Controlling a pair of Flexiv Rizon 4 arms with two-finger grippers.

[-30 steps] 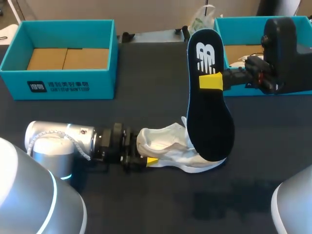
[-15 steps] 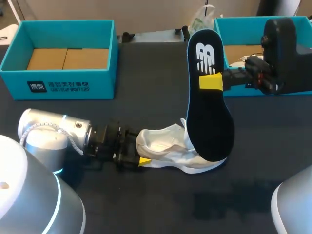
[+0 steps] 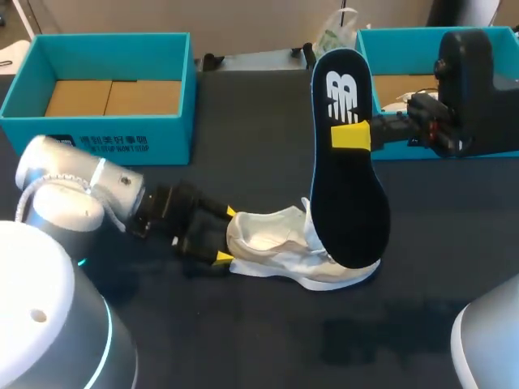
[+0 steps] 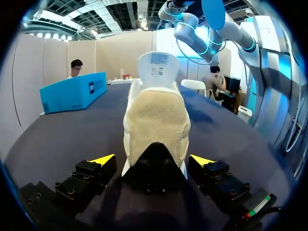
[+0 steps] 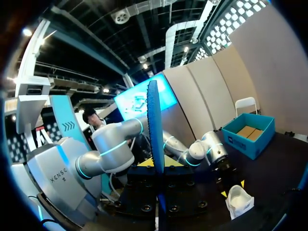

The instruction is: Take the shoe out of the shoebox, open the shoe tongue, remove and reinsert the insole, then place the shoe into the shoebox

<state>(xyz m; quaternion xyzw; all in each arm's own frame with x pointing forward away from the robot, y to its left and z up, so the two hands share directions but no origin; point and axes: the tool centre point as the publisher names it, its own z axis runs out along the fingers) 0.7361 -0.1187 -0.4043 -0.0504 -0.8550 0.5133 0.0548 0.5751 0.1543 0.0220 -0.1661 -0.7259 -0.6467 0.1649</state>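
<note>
A white shoe (image 3: 284,247) lies on the black table with its heel toward my left arm. My left gripper (image 3: 225,235) is open, one yellow tip on each side of the heel. From the left wrist, the shoe's beige heel lining (image 4: 156,120) stands between the open left gripper's (image 4: 153,160) fingers. My right gripper (image 3: 350,136) is shut on the dark blue insole (image 3: 345,186), held upright over the shoe's toe end. Seen from the right wrist, the insole (image 5: 154,139) stands edge-on in the right gripper (image 5: 158,168), with the shoe (image 5: 239,201) far below.
A teal shoebox (image 3: 101,134) with a cardboard floor stands at the back left. A second teal box (image 3: 381,49) stands at the back right, partly hidden by my right arm. A plastic bag (image 3: 336,32) lies at the far edge between them.
My left arm has swung toward the back left and its gripper has turned, now angling down onto the heel with both yellow tips showing. The right arm and insole have not moved.
</note>
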